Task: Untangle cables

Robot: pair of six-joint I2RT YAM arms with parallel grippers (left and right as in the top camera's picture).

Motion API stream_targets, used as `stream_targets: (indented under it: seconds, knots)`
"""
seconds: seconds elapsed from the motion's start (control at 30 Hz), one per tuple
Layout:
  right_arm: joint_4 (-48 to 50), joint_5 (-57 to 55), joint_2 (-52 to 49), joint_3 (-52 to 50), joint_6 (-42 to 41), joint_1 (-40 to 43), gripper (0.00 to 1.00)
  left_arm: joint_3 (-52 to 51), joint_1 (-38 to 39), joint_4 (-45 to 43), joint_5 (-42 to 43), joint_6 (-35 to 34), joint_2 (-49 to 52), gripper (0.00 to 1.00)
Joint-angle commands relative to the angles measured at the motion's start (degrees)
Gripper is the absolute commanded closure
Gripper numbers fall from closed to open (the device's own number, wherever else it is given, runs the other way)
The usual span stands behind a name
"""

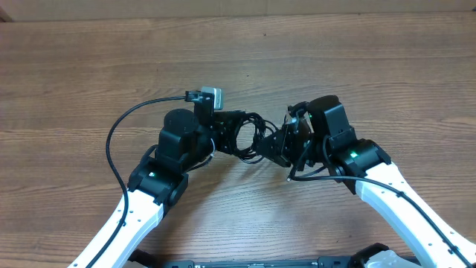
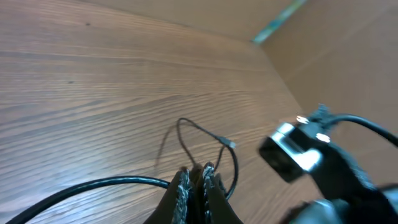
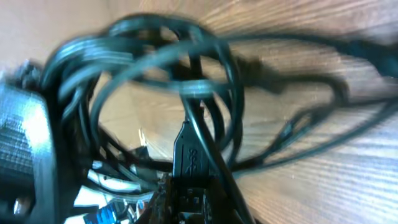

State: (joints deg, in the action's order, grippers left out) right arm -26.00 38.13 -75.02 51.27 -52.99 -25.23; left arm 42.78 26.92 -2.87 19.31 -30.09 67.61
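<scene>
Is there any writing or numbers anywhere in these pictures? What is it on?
No word or number can be read in any view.
Black plug on the cables: a small raised mark, too blurred to read.
Wooden table: no writing.

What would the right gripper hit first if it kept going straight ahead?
Probably the looped cables, directly ahead of the right gripper, which is shut on the black plug. The left gripper sits just beyond, though depth is unclear.
</scene>
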Motion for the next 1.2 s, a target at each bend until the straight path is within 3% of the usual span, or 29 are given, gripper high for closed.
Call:
stream_targets:
  seconds: [0.0,0.3,0.5,0.73,1.03,1.17]
  knots:
    - [3.13,-2.47,-0.61,0.76,-0.96,0.11,0.96,0.22,0.87,1.18,11.23,-1.64,-0.50,0.96]
    - [7.78,-1.86,-0.66,0.76,-2.56,0.11,0.96,0.22,0.92,1.88,14.01,-0.37,-0.50,0.96]
    - [4.81,-6.91,-0.83,0.74,-2.49,0.11,0.95,0.22,0.92,-0.92,16.72,-0.90,-0.50,0.96]
    - [0.57,-10.51,-1.29,0.76,3.98,0.11,0.58,0.22,0.85,-0.74,15.56,1.07,-0.50,0.96]
    - [-5.35,-10.08,0.31,0.98,9.42,0.22,0.32,0.22,0.74,2.36,7.34,5.07,-0.50,0.96]
    - [-8.15,-12.61,3.17,0.98,11.32,0.22,0.28,0.22,0.74,2.86,7.63,5.92,-0.50,0.96]
